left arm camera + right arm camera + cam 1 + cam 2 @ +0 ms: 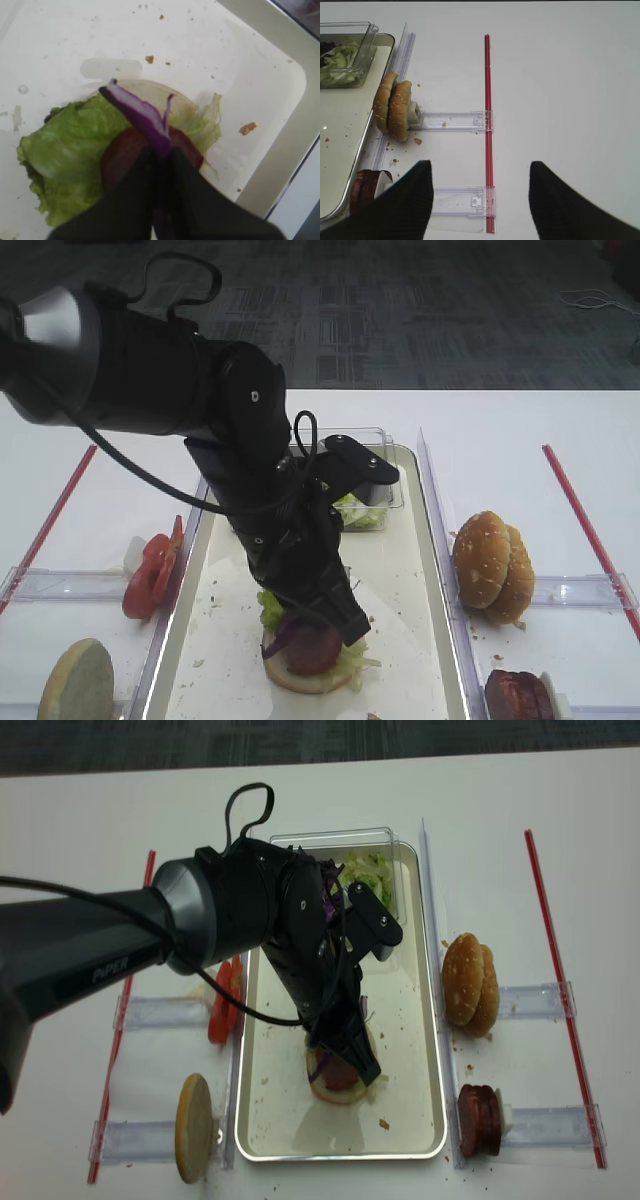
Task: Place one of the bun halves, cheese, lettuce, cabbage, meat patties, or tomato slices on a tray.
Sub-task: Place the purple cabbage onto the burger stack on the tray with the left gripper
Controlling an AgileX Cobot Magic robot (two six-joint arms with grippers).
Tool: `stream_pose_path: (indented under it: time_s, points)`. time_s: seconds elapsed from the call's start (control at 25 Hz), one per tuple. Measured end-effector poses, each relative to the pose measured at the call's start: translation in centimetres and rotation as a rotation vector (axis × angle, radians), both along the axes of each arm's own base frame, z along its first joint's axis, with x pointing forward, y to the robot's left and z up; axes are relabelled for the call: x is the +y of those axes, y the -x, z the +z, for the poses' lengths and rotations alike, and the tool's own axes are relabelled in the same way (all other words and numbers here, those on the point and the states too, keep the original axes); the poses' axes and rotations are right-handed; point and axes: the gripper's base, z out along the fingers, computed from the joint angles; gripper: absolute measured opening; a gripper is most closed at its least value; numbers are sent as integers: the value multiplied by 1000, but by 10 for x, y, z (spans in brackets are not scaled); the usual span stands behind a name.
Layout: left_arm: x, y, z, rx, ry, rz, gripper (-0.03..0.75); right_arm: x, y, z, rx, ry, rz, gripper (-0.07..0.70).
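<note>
Left gripper is seen closed tight, with a strip of purple cabbage pinched between its fingers just above the stack on the tray. That stack is made up of a bun half at the bottom, green lettuce over it and a meat patty on top, and the cabbage strip is held over the patty; whether it touches the patty cannot be told. The stack lies in the near half of the tray, and a clear box with more lettuce is set at the far end. Tomato slices and another bun half are stood on holders left of the tray; two bun halves and more patties are stood on holders to its right. Right gripper is held partly open over bare table, with nothing between its fingers.
</note>
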Motion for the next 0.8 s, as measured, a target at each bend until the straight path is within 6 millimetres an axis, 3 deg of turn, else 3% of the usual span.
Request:
stream_pose_path:
  time_s: [0.64, 0.8]
  points:
    - [0, -1, -10, 42, -26, 64, 67, 0, 0, 0, 0, 0, 0, 433]
    - [0, -1, -10, 46, -28, 68, 146, 0, 0, 0, 0, 0, 0, 433]
